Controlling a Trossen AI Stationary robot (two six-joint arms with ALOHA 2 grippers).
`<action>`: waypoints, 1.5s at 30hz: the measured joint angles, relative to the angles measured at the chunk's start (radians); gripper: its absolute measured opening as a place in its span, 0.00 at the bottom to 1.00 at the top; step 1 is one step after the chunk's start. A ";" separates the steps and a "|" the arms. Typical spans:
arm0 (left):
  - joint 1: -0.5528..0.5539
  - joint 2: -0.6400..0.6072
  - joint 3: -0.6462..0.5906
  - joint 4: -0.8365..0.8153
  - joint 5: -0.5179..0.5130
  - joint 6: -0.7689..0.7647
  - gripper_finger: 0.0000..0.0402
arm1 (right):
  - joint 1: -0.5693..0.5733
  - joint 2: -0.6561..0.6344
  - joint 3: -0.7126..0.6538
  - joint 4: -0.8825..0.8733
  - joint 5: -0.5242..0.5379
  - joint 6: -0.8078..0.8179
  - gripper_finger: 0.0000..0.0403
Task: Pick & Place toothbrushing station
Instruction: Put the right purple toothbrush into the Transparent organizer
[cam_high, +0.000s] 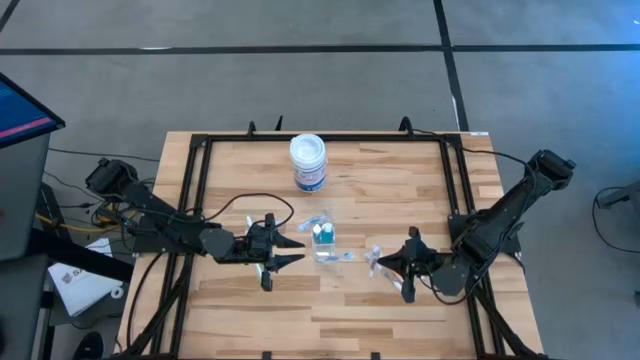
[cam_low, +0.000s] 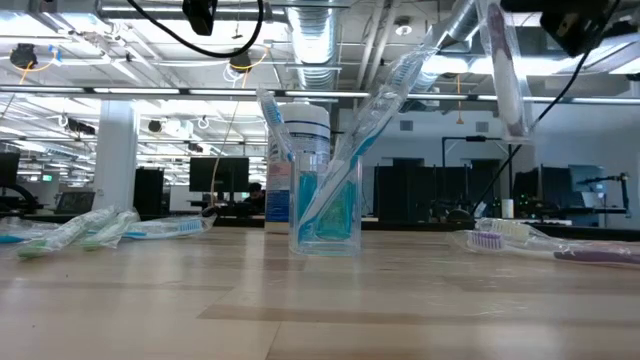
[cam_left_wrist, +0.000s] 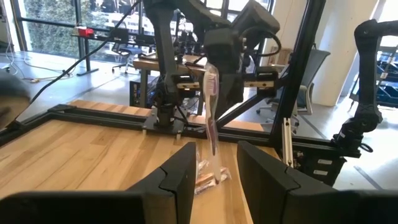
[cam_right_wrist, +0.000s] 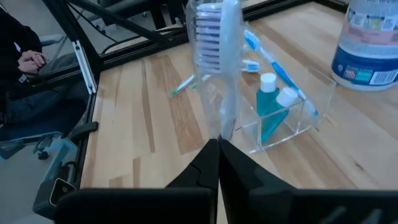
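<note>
R gripper (cam_right_wrist: 217, 144) is pinched tight on a wrapped toothbrush (cam_right_wrist: 214, 56), held upright, bristle end up, just beside the clear cup (cam_right_wrist: 283, 121), which sits mid-table in front of the white jar (cam_high: 308, 162). Cup already holds two blue brushes (cam_right_wrist: 273, 62) plus two small teal white-capped bottles (cam_right_wrist: 268, 109). L gripper (cam_left_wrist: 214, 177) hovers on the cup's other side, fingers spread, nothing between them; a wrapped brush (cam_left_wrist: 208, 177) lies on the table beyond it. More brushes lie loose around the cup (cam_low: 110, 228). Risks: the grip is up near the neck, so the brush could pivot or slip, esp. w/ the slick wrapper; it may also catch the rim and tip the light cup. Rim clearance is probably thin, hard to judge from here.
</note>
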 joint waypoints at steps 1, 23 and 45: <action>0.000 0.007 0.001 0.004 0.000 0.000 0.28 | 0.000 0.000 0.004 0.001 0.000 -0.008 0.00; 0.138 0.250 0.001 0.372 0.213 0.000 0.28 | -0.054 0.000 0.120 0.013 -0.004 -0.207 0.00; 0.178 0.257 0.001 0.422 0.248 0.001 0.28 | -0.268 0.011 0.128 0.255 -0.274 -0.422 0.00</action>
